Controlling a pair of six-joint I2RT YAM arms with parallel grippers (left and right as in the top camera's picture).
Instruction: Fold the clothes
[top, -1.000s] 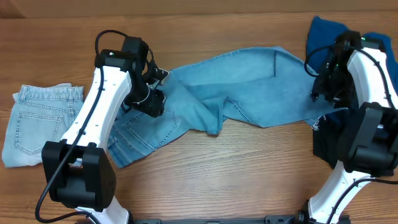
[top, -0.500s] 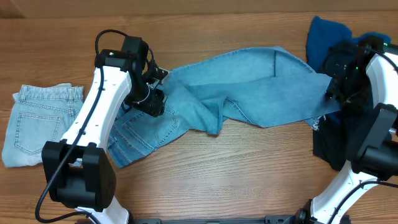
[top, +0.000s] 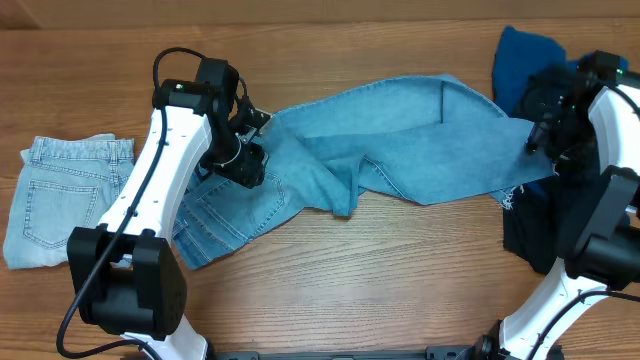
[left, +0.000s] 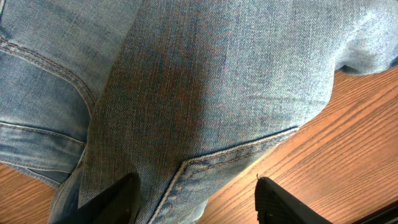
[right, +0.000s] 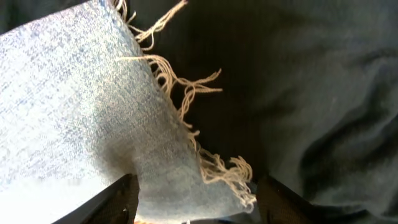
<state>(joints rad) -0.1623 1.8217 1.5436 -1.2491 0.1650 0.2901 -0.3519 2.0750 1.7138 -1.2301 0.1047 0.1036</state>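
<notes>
Right gripper (right: 198, 196) shifted rightward; jaws wide, frayed hem (right: 186, 124) of the long light-blue denim jeans (top: 400, 150) between them, ungripped. Left gripper (left: 198, 199), also spread, over the jeans' waist. I read their long axis gripper-to-gripper.

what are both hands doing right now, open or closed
Left hand: open, fingers apart over the light-blue jeans.
Right hand: open, the frayed hem lying between its fingers.
</notes>
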